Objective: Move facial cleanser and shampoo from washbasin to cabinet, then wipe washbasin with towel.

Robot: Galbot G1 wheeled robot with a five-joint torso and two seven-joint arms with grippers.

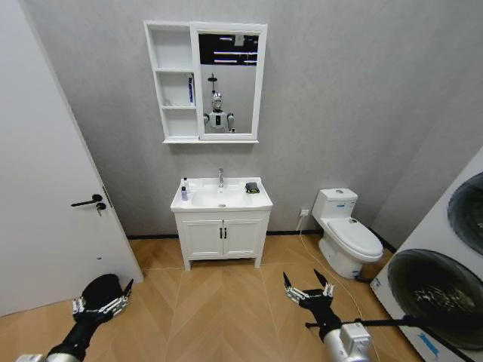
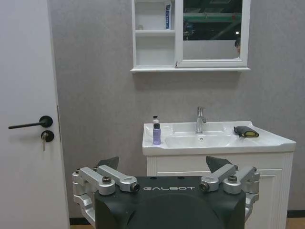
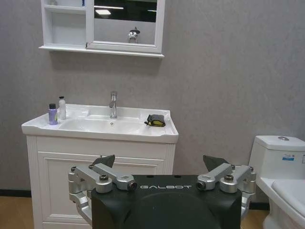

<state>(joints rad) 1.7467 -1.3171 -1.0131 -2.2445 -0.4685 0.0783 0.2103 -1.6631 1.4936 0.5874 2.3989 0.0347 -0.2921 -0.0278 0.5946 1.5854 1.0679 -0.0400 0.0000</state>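
Grey-walled bathroom, wood floor: the washbasin (image 1: 221,200) sits dead ahead at twelve o'clock, well apart from both arms. Two bottles (image 1: 184,188) stand upright at its left rear corner, the towel (image 1: 252,187) at its right. Left gripper (image 1: 100,303) and right gripper (image 1: 308,291) hang low, fingers spread, holding nothing. The left one looks nearer the bottles, which sit about one o'clock from it. Cabinet (image 1: 172,79) hangs above.

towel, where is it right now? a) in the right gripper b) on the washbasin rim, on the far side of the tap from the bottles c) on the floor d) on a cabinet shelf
b: the towel lies on the washbasin rim, with the tap between it and the bottles.
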